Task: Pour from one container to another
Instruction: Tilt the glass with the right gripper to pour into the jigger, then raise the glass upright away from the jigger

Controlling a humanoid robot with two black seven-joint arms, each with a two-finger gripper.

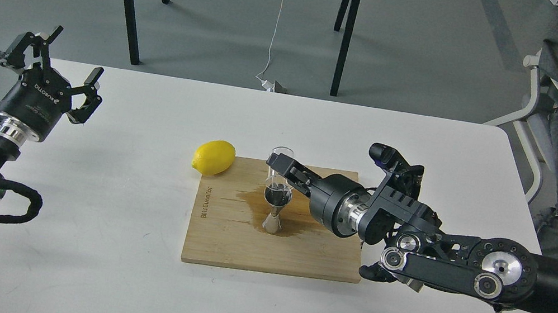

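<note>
Board (pixel 242 241) first, nearest to us: the wooden cutting board lies on the white table (pixel 122 278) a little right of the table's middle, its front edge parallel to the table's front edge. A dark wet stain spreads over the board's middle, around the foot of the jigger (pixel 274 209), which stands upright there. Our right gripper (pixel 283 171) reaches in from the right edge, its jaws closed narrowly around the clear cup (pixel 279 158), which we hold directly above the jigger's upper cone, seemingly touching or just over it. Dark liquid shows in the upper cone; how much remains in the cup we cannot tell.

We judge the pour to be under way or nearly complete. To do it well, we should keep the cup's lip centred over the jigger's mouth, tip slowly by wrist roll alone, and avoid pressing down, since the narrow-waisted jigger could topple and the stain suggests liquid has already missed.

Beyond, the lemon (pixel 214 157) rests at the board's far left corner. Our left gripper (pixel 66 73) hovers over the table's far left corner, jaws spread wide, holding nothing.
</note>
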